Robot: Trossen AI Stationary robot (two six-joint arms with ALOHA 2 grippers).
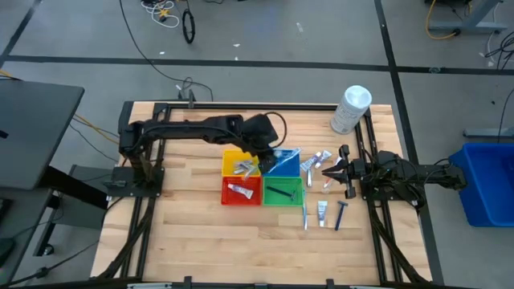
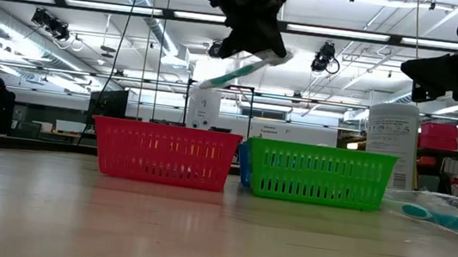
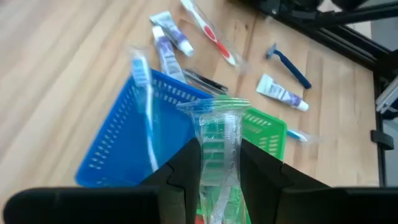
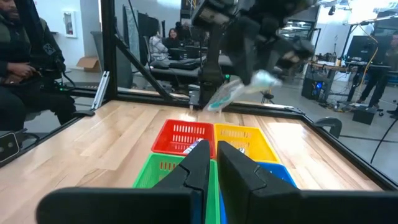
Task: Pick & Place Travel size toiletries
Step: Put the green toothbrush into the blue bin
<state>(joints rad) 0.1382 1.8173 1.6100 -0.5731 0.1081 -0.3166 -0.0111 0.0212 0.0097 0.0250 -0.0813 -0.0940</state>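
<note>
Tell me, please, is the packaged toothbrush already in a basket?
No. The left hand holds the toothbrush in the air above the blue basket.

We see the left arm stretched across the counter (image 1: pixel 193 241) from its base at the left edge, elbow bent, wrist tipped downward near the middle. The left gripper (image 3: pixel 219 163) hangs raised in the air, its two dark fingers (image 3: pixel 183 171) pressed against either side of a packaged toothbrush (image 3: pixel 217 143) held between them. The right arm waits at the right edge, its right gripper (image 1: pixel 328 170) pointing inward, fingers drawn nearly together and gripping nothing.
</note>
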